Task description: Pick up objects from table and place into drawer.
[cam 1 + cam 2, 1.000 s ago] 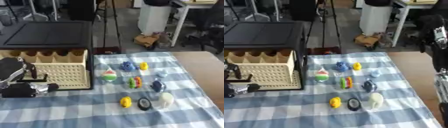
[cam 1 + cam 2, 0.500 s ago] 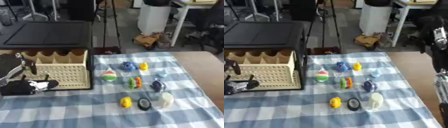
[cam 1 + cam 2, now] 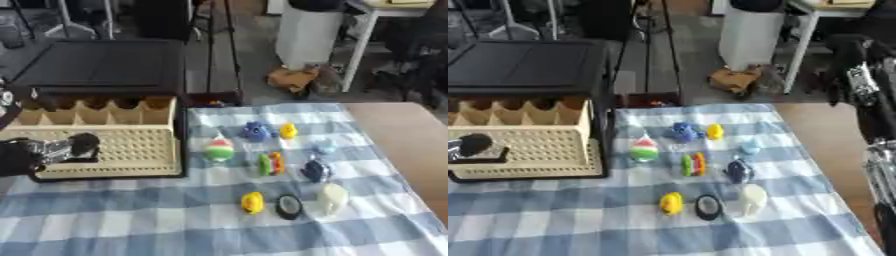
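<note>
Left hand [image 3: 35,152] sits at the left edge of the left eye view, over the front-left part of the open drawer [image 3: 131,150], its fingers nearly closed, holding nothing. All the toys lie to the right of the drawer on the checked cloth [image 3: 131,220]: a green, white and red cone-like toy [image 3: 220,149] just beside the drawer's right wall, a blue toy [image 3: 256,131] and a small yellow toy [image 3: 288,131] farther right and back, a striped green and orange piece [image 3: 269,163], a dark blue toy [image 3: 314,170], a pale blue bit [image 3: 325,147], and near the front a yellow duck-like toy [image 3: 253,202], a black ring [image 3: 289,206] and a white figure [image 3: 332,198]. As I judge it, the step in hand is at the drawer, with most of the picking left to do. The next move calls for a reach rightward over the drawer's dark rim to the nearest toy.

Seen from the right eye view, only a dark rounded part of that hand [image 3: 472,145] shows in front of the drawer's perforated front panel. The robot's right arm [image 3: 868,95] stands at the right edge, well apart from the toys; its hand shows there too. The table's bare wooden edge [image 3: 824,125] lies right of the cloth, and open cloth in front of the drawer gives room to move.
</note>
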Controlling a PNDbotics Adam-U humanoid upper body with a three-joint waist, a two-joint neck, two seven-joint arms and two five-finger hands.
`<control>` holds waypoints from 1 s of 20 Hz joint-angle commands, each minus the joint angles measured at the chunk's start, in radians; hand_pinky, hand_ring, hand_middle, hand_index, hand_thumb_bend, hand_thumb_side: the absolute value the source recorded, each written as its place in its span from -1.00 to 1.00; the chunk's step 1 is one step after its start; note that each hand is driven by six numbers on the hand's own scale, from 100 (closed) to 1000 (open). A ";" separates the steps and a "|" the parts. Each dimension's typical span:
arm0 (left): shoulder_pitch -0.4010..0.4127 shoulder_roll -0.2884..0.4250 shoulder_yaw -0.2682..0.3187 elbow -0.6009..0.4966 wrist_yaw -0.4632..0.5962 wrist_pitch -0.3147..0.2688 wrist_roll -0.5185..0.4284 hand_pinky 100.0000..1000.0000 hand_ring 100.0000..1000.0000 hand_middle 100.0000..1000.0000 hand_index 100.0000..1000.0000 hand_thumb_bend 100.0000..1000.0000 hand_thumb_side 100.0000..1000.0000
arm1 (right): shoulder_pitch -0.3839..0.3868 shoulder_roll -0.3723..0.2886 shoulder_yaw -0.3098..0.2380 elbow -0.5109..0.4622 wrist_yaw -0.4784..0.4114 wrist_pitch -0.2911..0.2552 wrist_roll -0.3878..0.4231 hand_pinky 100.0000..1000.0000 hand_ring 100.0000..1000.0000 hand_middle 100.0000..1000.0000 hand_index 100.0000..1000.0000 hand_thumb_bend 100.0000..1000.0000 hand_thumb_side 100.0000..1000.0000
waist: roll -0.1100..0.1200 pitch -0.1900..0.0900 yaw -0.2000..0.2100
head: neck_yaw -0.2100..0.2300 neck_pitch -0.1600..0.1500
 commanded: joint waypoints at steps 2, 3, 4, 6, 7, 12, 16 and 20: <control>0.004 -0.007 0.038 -0.019 0.054 0.010 0.085 -1.00 -1.00 -1.00 0.29 0.66 1.00 | -0.016 -0.074 0.023 0.023 0.117 -0.002 0.086 -0.83 -0.39 -0.34 0.48 0.01 0.30 | -0.004 -0.019 0.005 | -0.009 0.008; 0.007 -0.012 0.042 -0.019 0.066 0.012 0.102 -1.00 -1.00 -1.00 0.29 0.66 1.00 | -0.019 -0.086 0.032 0.033 0.146 -0.005 0.104 -0.83 -0.39 -0.33 0.50 0.05 0.27 | -0.006 -0.019 0.007 | -0.010 0.008; 0.010 -0.017 0.044 -0.019 0.077 0.013 0.118 -1.00 -1.00 -1.00 0.29 0.66 1.00 | -0.022 -0.095 0.041 0.043 0.174 -0.009 0.121 -0.82 -0.38 -0.32 0.51 0.10 0.24 | -0.007 -0.020 0.009 | -0.011 0.009; 0.013 -0.027 0.049 -0.019 0.101 0.013 0.150 -1.00 -1.00 -1.00 0.28 0.66 1.00 | -0.031 -0.118 0.064 0.064 0.227 -0.022 0.155 -0.80 -0.36 -0.31 0.52 0.17 0.18 | -0.009 -0.020 0.012 | -0.012 0.010; 0.015 -0.032 0.049 -0.019 0.114 0.013 0.163 -1.00 -1.00 -1.00 0.28 0.67 1.00 | -0.035 -0.128 0.077 0.075 0.249 -0.029 0.171 -0.79 -0.35 -0.31 0.52 0.20 0.15 | -0.009 -0.020 0.013 | -0.013 0.010; 0.021 -0.045 0.054 -0.019 0.159 0.013 0.210 -1.00 -1.00 -1.00 0.28 0.66 1.00 | -0.054 -0.171 0.128 0.126 0.323 -0.064 0.233 -0.76 -0.34 -0.31 0.53 0.23 -0.02 | -0.012 -0.022 0.018 | -0.015 0.013; 0.023 -0.057 0.057 -0.019 0.190 0.013 0.232 -1.00 -1.00 -1.00 0.28 0.65 1.00 | -0.065 -0.192 0.159 0.160 0.378 -0.086 0.278 -0.74 -0.34 -0.30 0.58 0.26 -0.11 | -0.013 -0.021 0.021 | -0.018 0.014; 0.026 -0.061 0.056 -0.019 0.209 0.011 0.238 -1.00 -1.00 -1.00 0.28 0.64 1.00 | -0.077 -0.215 0.188 0.192 0.426 -0.110 0.342 -0.84 -0.50 -0.48 0.59 0.27 -0.17 | -0.014 -0.021 0.024 | -0.019 0.017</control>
